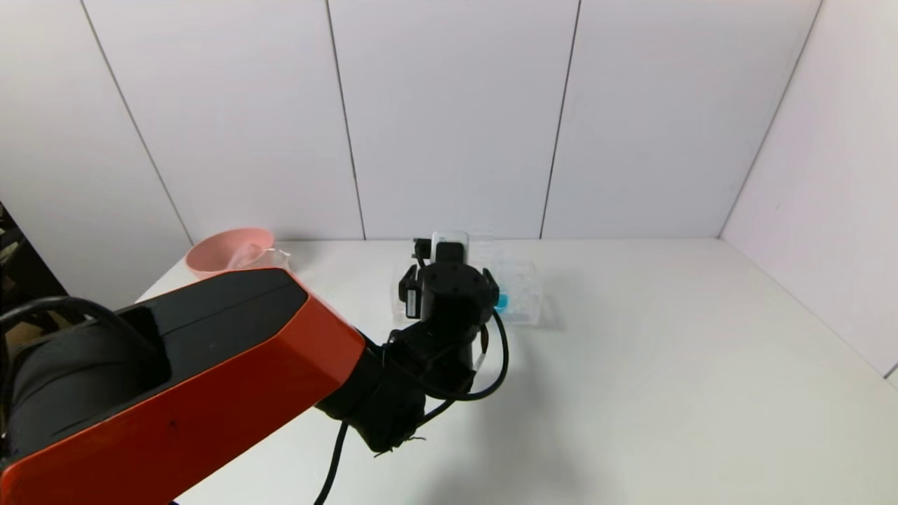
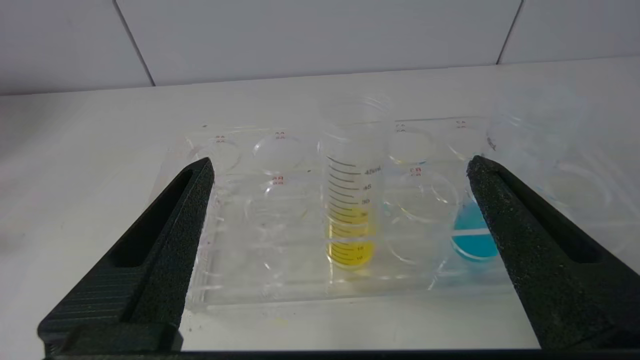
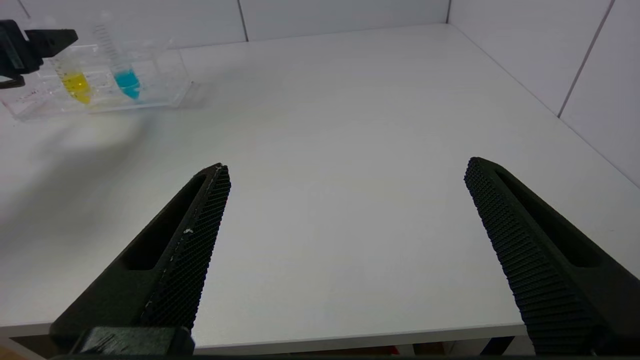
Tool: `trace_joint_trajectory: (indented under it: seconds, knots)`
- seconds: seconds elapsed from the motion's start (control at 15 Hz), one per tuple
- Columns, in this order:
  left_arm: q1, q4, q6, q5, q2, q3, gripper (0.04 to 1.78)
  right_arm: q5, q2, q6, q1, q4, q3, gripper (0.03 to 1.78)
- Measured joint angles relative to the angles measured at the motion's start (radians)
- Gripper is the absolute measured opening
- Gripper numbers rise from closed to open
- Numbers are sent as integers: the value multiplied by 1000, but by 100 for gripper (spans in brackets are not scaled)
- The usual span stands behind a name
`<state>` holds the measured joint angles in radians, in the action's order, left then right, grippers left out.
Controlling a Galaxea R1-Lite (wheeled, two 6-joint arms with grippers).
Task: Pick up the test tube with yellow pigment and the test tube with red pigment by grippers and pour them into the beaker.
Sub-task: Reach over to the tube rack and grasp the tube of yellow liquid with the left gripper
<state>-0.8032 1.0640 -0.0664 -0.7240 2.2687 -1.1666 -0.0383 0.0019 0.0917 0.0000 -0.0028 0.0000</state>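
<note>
While the white table (image 1: 666, 365) and the panelled white walls (image 1: 449, 112) frame the scene, the left gripper (image 2: 340, 172) hangs at the near side of the clear rack (image 2: 260, 280), jaws spread wide and grasping nothing; the right gripper (image 3: 345, 172), likewise spread and empty, sits over bare table well to the right. A pink bowl (image 1: 228, 250) stands far left; the beaker cannot be made out with certainty. The test tube with yellow pigment (image 2: 352, 200) stands upright in the rack, centred between the left jaws; the blue tube (image 2: 472, 240) stands just beside the right finger (image 2: 505, 210). Risk, as judged: an off-centre advance could knock the blue tube or shove the light rack; no red tube is visible.
</note>
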Motion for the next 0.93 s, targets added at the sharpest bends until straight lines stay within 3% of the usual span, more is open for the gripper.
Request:
trace_joint_trajectory:
  seconds: [0.2,0.6,0.8,0.93]
  knots:
    - [32,16,26,49,43,-56,176,0,0,0,0,0,0,171]
    - [52,20,28,50,83,-105,172,0,0,0,0,0,0,171]
    - [52,30,28,51,88,-110,145,0,0,0,0,0,0,171]
    - [56,34,28,51,94,-117,114,0,0,0,0,0,0,171]
